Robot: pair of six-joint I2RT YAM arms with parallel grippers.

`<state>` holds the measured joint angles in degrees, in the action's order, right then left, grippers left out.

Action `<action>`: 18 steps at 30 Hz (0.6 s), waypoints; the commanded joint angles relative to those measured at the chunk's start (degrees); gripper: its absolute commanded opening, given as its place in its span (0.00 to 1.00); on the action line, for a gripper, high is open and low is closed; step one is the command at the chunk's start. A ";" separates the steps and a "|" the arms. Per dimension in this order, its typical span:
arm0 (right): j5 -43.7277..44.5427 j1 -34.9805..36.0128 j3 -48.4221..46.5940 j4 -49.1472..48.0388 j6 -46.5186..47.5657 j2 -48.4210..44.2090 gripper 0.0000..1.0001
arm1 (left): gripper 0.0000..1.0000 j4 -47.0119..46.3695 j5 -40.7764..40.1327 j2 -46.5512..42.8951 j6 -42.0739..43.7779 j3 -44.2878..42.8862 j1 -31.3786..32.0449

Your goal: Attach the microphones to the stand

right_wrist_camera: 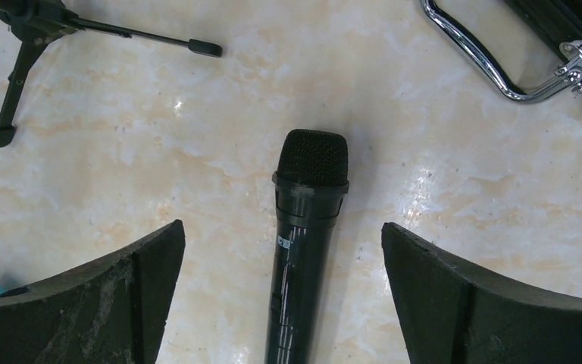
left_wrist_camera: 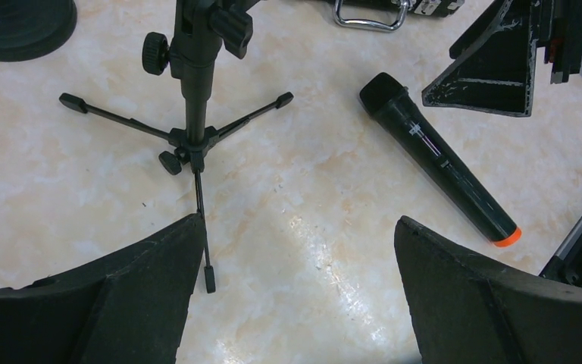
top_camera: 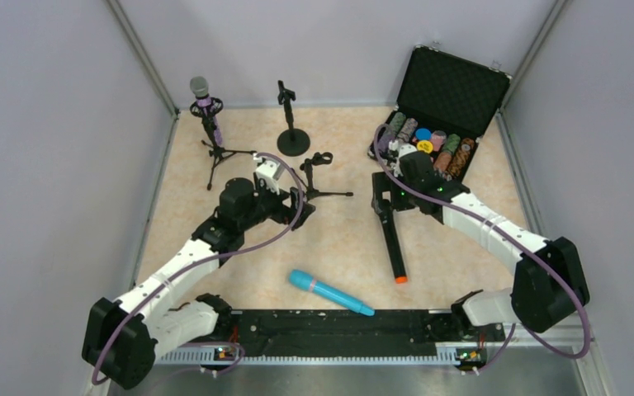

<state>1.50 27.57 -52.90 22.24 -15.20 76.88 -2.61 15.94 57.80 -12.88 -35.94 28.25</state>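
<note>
Three microphones make up your job, and the nearest, the light blue microphone (top_camera: 330, 292), lies flat on the surface (top_camera: 215, 177) just ahead of the arm bases, slanted and untouched, well clear of both arms. Beyond it lies the black microphone (right_wrist_camera: 303, 250), orange end toward you and mesh head pointing away. Your right claw (right_wrist_camera: 281, 226) hangs over it with the jaws spread wide and nothing gripped, one finger either side of the body just below the head. That straddle reads as a set-up for a pinch across the barrel, near the head, where the body looks thickest. Your left claw (left_wrist_camera: 297, 221) is likewise wide open and empty, poised over the surface beside the low tripod stand (left_wrist_camera: 193, 114), with one tripod leg reaching toward its left finger. I judge it waits there to steady that light stand while the black microphone is pressed into its clip. Farther back, the round-base stand (top_camera: 291, 124) is bare, so two empty holders match the two loose microphones. At the far left the purple microphone (top_camera: 204, 103) already sits upright in the tall tripod stand (top_camera: 212, 153). An open case (top_camera: 454, 82) of chips sits at the far right, just behind your right arm.
</note>
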 commanded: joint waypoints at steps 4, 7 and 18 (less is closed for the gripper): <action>-1.21 -0.50 0.31 2.50 0.38 0.96 0.99 | 0.99 -4.01 0.08 1.13 -4.32 0.35 0.23; -2.21 -0.49 1.52 2.50 0.54 1.43 0.99 | 0.98 -3.44 1.44 2.62 -6.06 -0.33 0.29; -1.71 0.74 -1.26 2.95 2.00 15.06 0.90 | 0.97 2.33 3.63 5.66 -6.54 -5.46 0.30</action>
<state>-1.56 27.68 -51.40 24.77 -14.55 88.68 -0.64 17.87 62.94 -19.14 -37.12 28.25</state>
